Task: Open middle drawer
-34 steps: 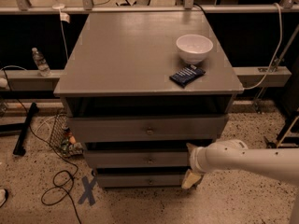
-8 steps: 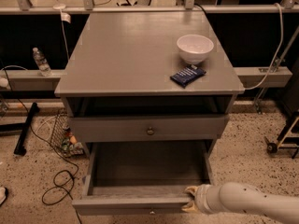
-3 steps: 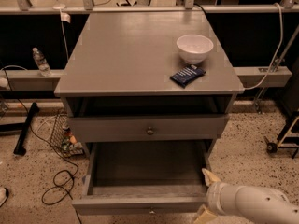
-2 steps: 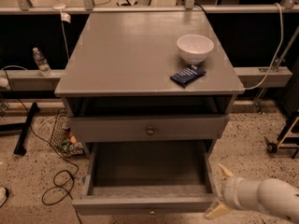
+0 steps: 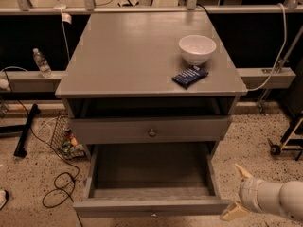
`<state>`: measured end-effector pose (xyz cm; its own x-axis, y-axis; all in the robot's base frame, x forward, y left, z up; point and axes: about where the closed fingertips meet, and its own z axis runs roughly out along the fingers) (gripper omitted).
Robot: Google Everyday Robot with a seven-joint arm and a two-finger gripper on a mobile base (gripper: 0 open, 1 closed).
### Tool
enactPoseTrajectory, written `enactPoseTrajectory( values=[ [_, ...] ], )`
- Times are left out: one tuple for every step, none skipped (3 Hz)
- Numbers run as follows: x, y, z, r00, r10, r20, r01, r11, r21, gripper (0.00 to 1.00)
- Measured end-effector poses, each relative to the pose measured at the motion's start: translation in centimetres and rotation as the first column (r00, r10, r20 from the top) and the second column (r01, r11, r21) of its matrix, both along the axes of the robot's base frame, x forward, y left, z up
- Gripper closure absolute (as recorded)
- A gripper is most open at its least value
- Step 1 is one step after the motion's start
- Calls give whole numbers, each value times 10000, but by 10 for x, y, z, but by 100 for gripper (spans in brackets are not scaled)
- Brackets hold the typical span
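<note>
The middle drawer [image 5: 142,205] is sitting pulled far out toward the near side, showing its inside, so the opening job is looking done. Just right of its near corner, the end effector [image 5: 238,193] is hanging with fingers spread wide, holding nothing. Little is looking left to do.

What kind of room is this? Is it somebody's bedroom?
Probably a robot lab, not a home: loose cables on a speckled floor, a metal rail behind the cabinet, and a robot gripper, open, right of the pulled-out middle drawer.
</note>
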<state>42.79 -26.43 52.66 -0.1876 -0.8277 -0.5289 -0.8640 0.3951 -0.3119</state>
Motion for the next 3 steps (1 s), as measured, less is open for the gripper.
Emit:
enactPoseTrajectory(
  values=[
    [5,-17,7,9994,-321,121,321,9995,16,0],
    [7,-62,15,9960,-888,34,887,9960,117,0],
    [23,-127,33,9877,-1553,-173,1557,9875,235,0]
  ],
)
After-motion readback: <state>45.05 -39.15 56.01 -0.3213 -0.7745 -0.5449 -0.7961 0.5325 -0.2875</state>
